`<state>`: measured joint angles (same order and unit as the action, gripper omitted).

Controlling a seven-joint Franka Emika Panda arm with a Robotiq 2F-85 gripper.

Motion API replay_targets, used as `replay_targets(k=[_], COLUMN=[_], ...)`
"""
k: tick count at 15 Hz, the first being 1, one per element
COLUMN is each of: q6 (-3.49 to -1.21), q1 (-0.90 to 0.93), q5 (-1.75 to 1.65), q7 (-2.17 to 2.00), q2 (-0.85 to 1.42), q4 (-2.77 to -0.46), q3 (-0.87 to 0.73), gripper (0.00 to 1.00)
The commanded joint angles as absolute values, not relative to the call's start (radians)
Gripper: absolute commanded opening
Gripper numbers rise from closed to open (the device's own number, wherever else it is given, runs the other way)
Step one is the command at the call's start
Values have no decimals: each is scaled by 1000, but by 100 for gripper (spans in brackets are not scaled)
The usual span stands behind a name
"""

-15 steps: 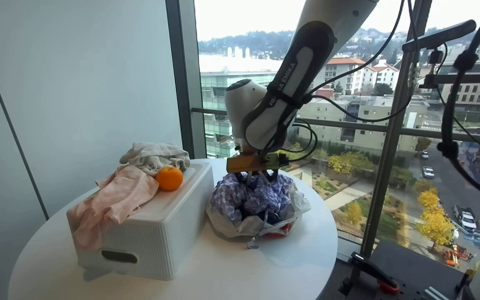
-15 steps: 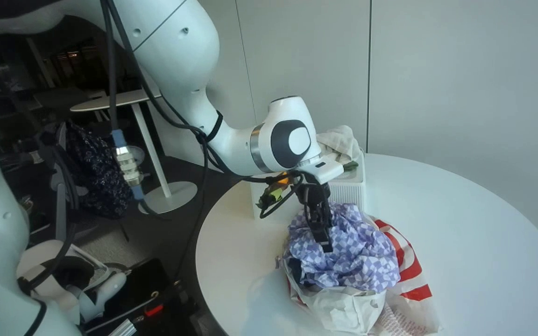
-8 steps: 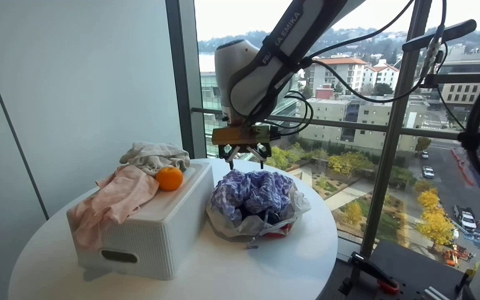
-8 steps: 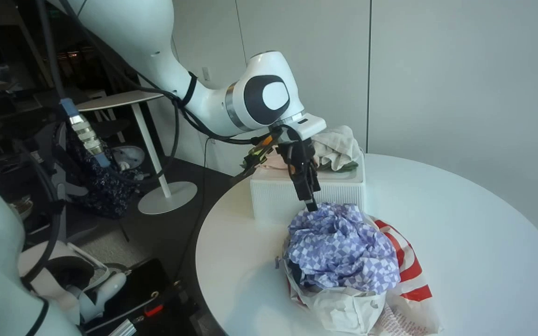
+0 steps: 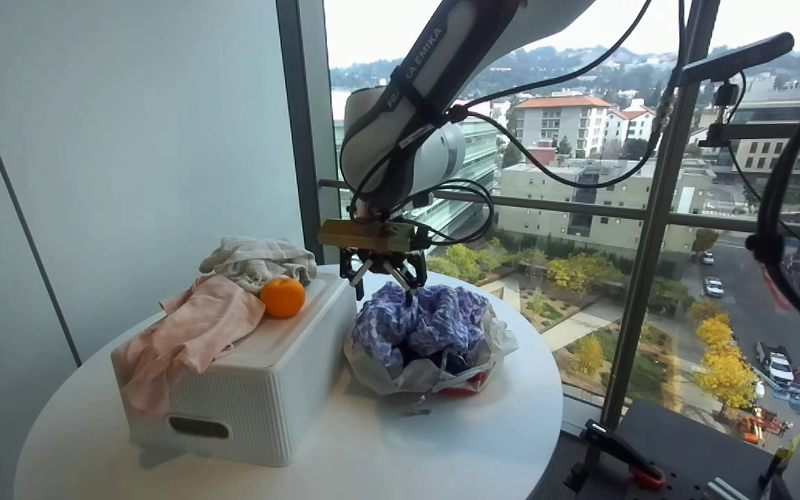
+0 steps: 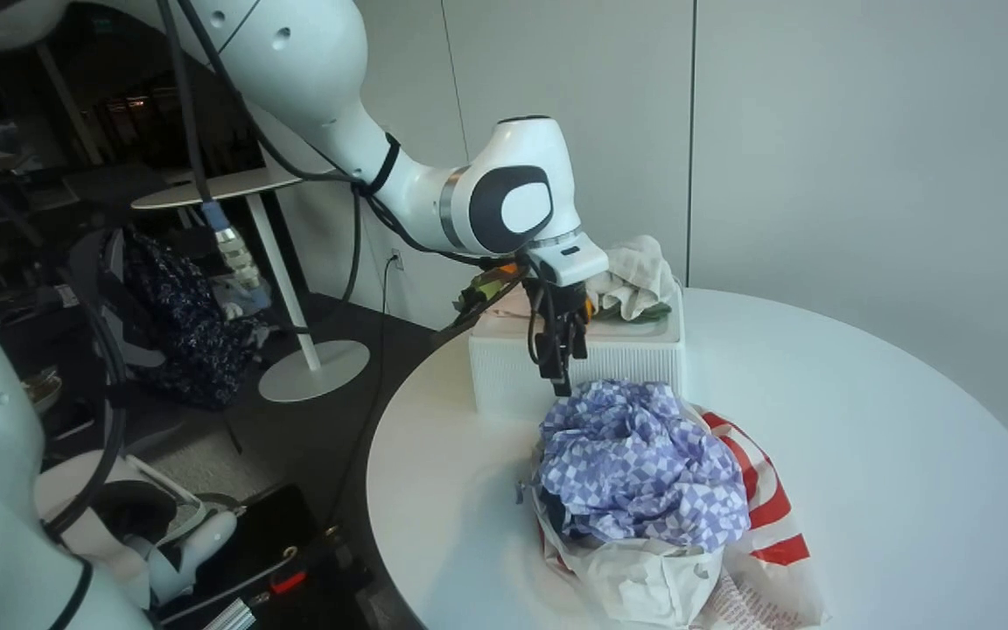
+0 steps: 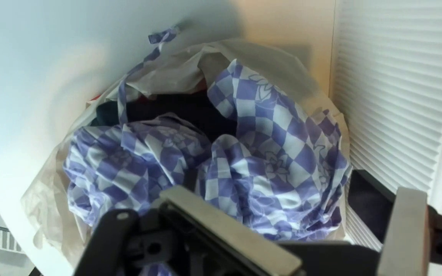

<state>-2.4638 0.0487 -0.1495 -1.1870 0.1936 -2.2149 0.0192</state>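
Note:
My gripper hangs open with nothing between its fingers, over the box-side part of a crumpled purple-and-white checkered cloth. In the wrist view the cloth bunches inside a thin whitish plastic bag, with dark fabric beneath it. A narrow strap trails out over the bag's rim. One fingertip appears against the ribbed wall of a white box; whether they touch I cannot tell. In an exterior view the gripper is between the box and the bag.
On the box lid lie an orange, a pink cloth draped over the edge and a beige cloth. A red-and-white striped part of the bag spreads on the round white table. Tall windows stand behind.
A second ago the fingers were down in the checkered cloth. They have risen out of it, spread wide, and shifted toward the box, dipping slightly. The cloth stays in the bag.

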Motion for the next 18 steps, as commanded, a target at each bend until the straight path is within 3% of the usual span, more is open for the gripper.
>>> replay_targets(k=[1,7,8,10,16,18], q6=[-2483,-2542,-2543,-2550,-2561,-2559], q1=[65,135,142,155,172,172], q5=[-96,-213,-226,-251,-295,-302], q7=[-1191,-1266,-1275,-1296,-1316,-1319], q2=[291,378,385,384,351,339], q4=[-2135,-2089,-2086,-2091,-2122,-2129], q3=[-1,-88,-102,-125,-148,-154], gripper=[100,98,74,70,21,12])
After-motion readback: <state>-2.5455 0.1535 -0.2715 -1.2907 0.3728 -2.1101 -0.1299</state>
